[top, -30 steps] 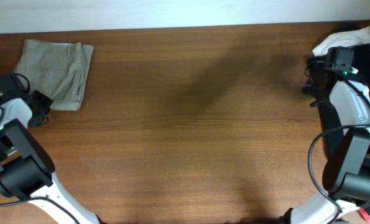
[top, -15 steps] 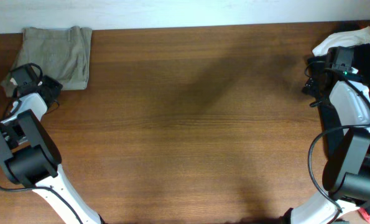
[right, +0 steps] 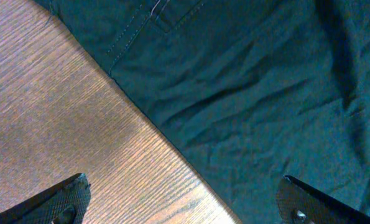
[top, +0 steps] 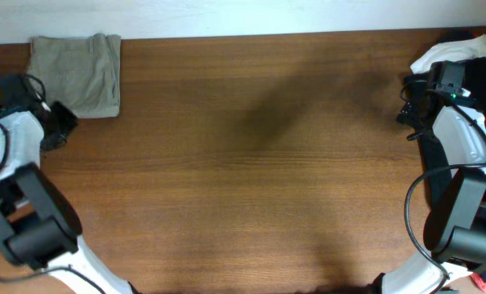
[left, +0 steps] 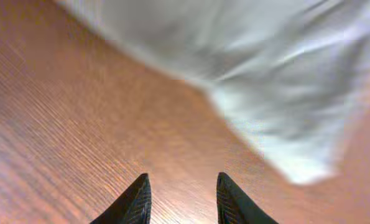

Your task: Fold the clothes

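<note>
The clothes (top: pixel 75 75), pale khaki, lie as a folded rectangle at the table's far left corner. In the left wrist view they are a blurred pale cloth (left: pixel 253 68) ahead and to the right of the fingers. My left gripper (top: pixel 60 121) sits just off their near left corner, apart from the cloth. Its jaws (left: pixel 181 186) stand partly open with only bare wood between them. My right gripper (top: pixel 412 102) is at the far right. It is wide open (right: pixel 181 183), hanging over the edge of a dark garment.
A dark navy garment (right: pixel 253 81) lies under the right gripper at the table's right edge (top: pixel 479 57). A white cloth (top: pixel 439 55) is bunched beside it. The brown wooden table (top: pixel 259 163) stretches between the two arms.
The clothes were moved a little farther into the far left corner and let go. My left gripper opened and drew back toward the near left. The right arm stayed still.
</note>
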### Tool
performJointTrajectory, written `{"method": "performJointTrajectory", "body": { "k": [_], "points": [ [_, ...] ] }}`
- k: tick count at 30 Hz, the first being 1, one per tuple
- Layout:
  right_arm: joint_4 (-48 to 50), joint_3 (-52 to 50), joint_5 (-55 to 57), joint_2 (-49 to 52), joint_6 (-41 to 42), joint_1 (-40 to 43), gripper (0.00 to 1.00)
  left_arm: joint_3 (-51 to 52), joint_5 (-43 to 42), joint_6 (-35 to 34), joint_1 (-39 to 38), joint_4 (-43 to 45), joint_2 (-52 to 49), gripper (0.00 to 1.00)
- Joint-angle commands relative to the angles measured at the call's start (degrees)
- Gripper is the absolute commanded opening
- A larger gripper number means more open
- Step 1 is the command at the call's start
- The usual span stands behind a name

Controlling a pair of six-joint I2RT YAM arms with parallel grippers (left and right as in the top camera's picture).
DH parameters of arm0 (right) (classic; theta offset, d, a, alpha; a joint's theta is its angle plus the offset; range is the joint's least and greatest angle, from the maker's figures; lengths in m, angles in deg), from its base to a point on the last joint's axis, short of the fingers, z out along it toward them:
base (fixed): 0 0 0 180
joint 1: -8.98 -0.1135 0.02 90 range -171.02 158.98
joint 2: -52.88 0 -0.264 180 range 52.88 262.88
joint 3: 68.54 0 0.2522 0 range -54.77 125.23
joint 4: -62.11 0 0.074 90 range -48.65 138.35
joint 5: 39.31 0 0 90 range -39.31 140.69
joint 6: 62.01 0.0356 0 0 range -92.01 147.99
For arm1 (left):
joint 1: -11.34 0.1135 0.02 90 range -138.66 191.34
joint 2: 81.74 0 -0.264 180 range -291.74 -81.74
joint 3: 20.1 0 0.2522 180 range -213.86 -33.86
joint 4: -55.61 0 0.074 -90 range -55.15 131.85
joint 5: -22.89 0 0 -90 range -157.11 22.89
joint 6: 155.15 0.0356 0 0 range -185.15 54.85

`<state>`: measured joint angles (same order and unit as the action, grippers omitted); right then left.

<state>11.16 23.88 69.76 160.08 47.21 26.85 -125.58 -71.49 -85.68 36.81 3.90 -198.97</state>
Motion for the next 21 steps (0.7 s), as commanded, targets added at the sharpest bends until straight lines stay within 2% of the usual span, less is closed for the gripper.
{"method": "performJointTrajectory", "body": {
  "k": [1,2,3,4,6,10,14,17,21],
  "points": [
    [0.1,0.9,0.9,-0.6,0.3,0.2,0.99,-0.3,0.3,0.9,-4.3,2.9,9.3,0.34],
    [0.1,0.9,0.9,-0.6,0.3,0.2,0.99,-0.3,0.2,0.9,-5.6,4.5,9.6,0.32],
    [0.1,0.9,0.9,-0.6,0.3,0.2,0.99,-0.3,0.1,0.9,-7.8,7.4,9.1,0.04],
    [0.1,0.9,0.9,-0.6,0.3,0.2,0.99,-0.3,0.1,0.9,-9.3,9.2,8.3,0.00],
    [0.1,0.9,0.9,-0.6,0.3,0.2,0.99,-0.3,0.6,1.2,-13.6,14.5,5.2,0.00],
    [0.1,0.9,0.9,-0.6,0.3,0.2,0.99,-0.3,1.2,10.4,-17.2,24.8,-2.7,0.00],
    [0.1,0.9,0.9,-0.6,0.3,0.2,0.99,-0.3,2.3,10.4,-17.4,29.3,-10.1,0.00],
    [0.1,0.9,0.9,-0.6,0.3,0.2,0.99,-0.3,5.7,10.4,-17.4,31.9,-12.7,0.00],
    [0.1,0.9,0.9,-0.6,0.3,0.2,0.99,-0.3,5.7,10.4,-17.4,32.4,-15.1,0.00]
  ]
}}
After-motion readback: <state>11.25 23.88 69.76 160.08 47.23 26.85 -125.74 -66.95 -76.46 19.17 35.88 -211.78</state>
